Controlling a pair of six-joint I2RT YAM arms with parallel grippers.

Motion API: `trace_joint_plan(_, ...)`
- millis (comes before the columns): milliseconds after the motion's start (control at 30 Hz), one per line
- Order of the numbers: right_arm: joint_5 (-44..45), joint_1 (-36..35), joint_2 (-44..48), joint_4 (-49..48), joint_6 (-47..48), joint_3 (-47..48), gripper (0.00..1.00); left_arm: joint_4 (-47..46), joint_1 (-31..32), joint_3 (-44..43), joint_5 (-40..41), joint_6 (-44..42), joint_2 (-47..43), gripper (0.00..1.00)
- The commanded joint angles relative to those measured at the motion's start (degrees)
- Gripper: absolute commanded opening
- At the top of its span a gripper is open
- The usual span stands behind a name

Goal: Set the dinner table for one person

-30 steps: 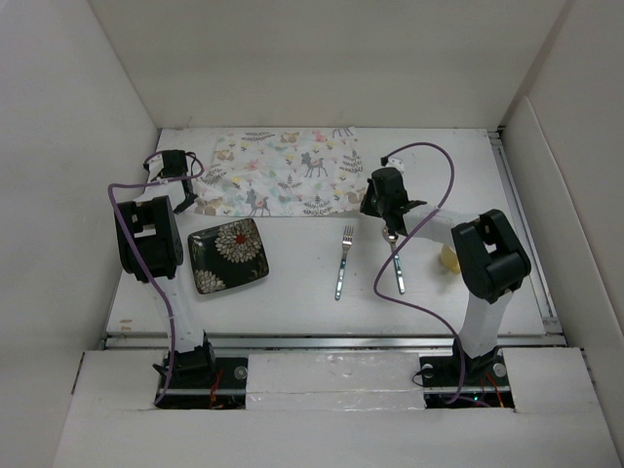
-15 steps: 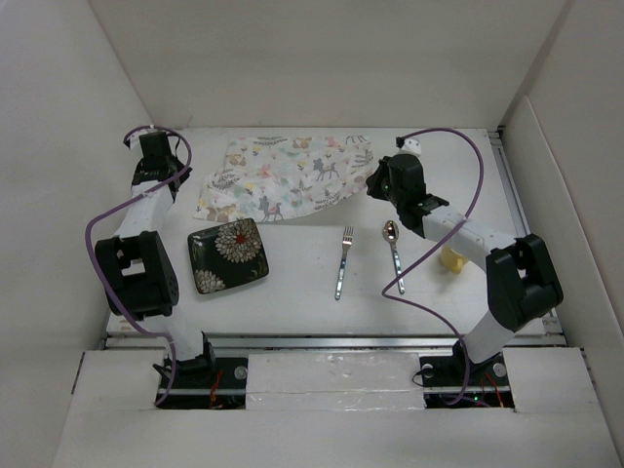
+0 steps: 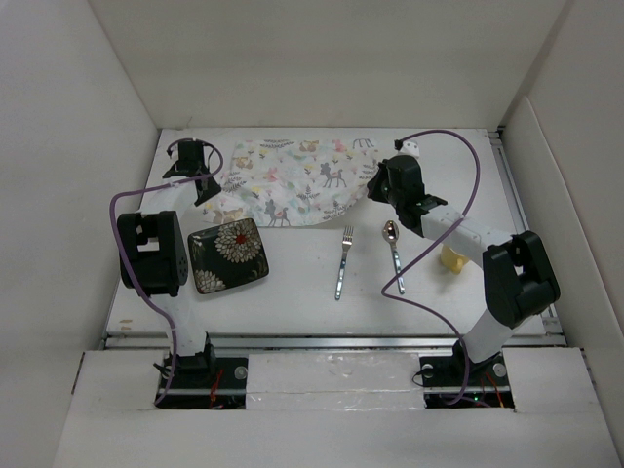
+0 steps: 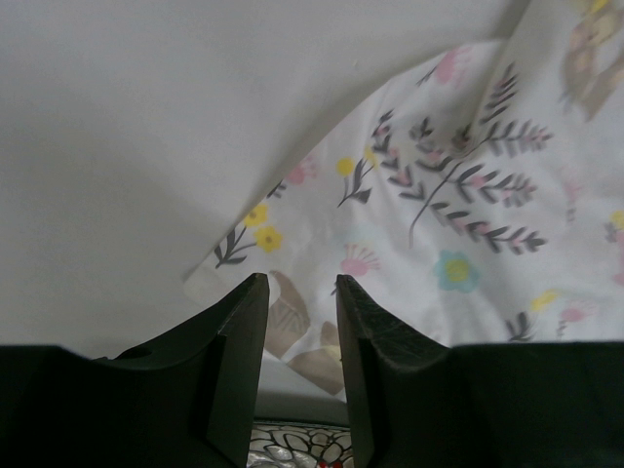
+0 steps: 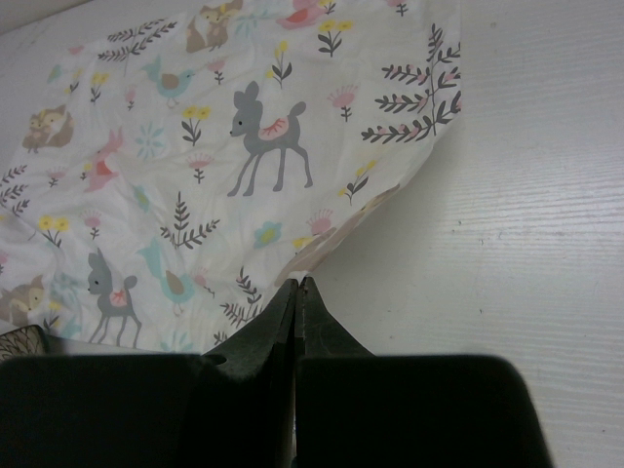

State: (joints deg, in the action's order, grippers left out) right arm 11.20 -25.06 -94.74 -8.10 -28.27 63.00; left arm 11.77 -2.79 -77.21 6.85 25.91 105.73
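Lying limp and light on the stiff white tabletop (image 3: 302, 268) beneath both arms, the placemat (image 3: 292, 180) looks best taken by its corners: right pincer (image 5: 297, 283) clamped on its near edge, left pincer (image 4: 300, 283) narrowly parted at the other corner.

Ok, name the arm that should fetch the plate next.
Left, probably. The plate lies right by the left gripper, its rim showing in that wrist view. The right gripper is shut on the placemat at its other end, past the fork.
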Motion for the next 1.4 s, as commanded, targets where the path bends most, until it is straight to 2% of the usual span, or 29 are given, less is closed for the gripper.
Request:
trace_joint_plan(0, 0.58, 0.36, -0.36, -2.18, 0.58, -0.16, 0.0, 4.4, 0.5, 1.44, 3.52, -2.97, 0.0, 0.32)
trace_joint_plan(133, -0.3, 0.36, -0.62, -3.32, 0.32, -1.12, 0.0, 4.84, 0.5, 2.41, 6.06, -4.02, 1.4, 0.35)
trace_joint_plan(267, -1.18, 0.36, -0.18, -4.12, 0.23, -2.44, 0.0, 7.65, 0.5, 0.22, 7.91, -4.73, 6.49, 0.35)
trace_joint_plan(467, -2.24, 0.36, 0.26, -5.09, 0.06, -3.06, 0.0, 8.71, 0.5, -0.83, 8.97, -6.05, 10.8, 0.49)
trace_joint_plan(567, -2.5, 0.36, 0.08, -5.35, 0.15, -2.97, 0.0, 9.32, 0.5, -2.07, 8.88, -6.14, 11.86, 0.51)
trace_joint_plan(667, -2.76, -0.17, -0.01, -5.44, 0.15, -2.89, 0.0, 8.36, 0.5, -2.24, 8.79, -6.14, 12.13, 0.34)
trace_joint_plan(700, -2.68, -0.17, 0.08, -5.52, 0.15, -2.8, 0.0, 7.92, 0.5, -2.33, 8.71, -6.22, 12.13, 0.21)
trace_joint_plan(767, -2.68, -0.17, 0.08, -5.61, 0.15, -2.88, 0.0, 8.09, 0.5, -2.77, 8.18, -6.14, 12.39, 0.09)
trace_joint_plan(800, -2.76, -0.17, -0.01, -5.61, 0.06, -2.89, 0.0, 7.92, 0.5, -3.03, 7.83, -5.96, 12.39, 0.0)
trace_joint_plan(933, -2.76, -0.17, 0.17, -5.61, 0.15, -2.71, 0.0, 8.09, 0.5, -4.0, 7.04, -4.91, 10.47, 0.0)
trace_joint_plan(1067, -2.5, -0.17, 0.26, -3.95, 0.41, 0.09, 0.0, 6.43, 0.5, -5.93, 3.62, -2.54, 2.84, 0.0)
trace_joint_plan(1167, -1.8, 0.36, 1.39, 0.09, 1.63, 5.62, 0.0, 5.81, 0.5, -10.93, -0.42, -0.52, -1.83, 0.0)
trace_joint_plan(1267, 0.48, 0.88, 7.08, 3.78, 4.17, 10.46, 0.0, 7.82, 0.5, -21.27, -4.73, 1.06, -6.65, 0.0)
trace_joint_plan(1367, 2.15, 0.89, 12.45, 5.72, 5.5, 11.62, 0.0, 7.22, 0.5, -23.33, -6.23, 1.86, -10.8, 0.0)
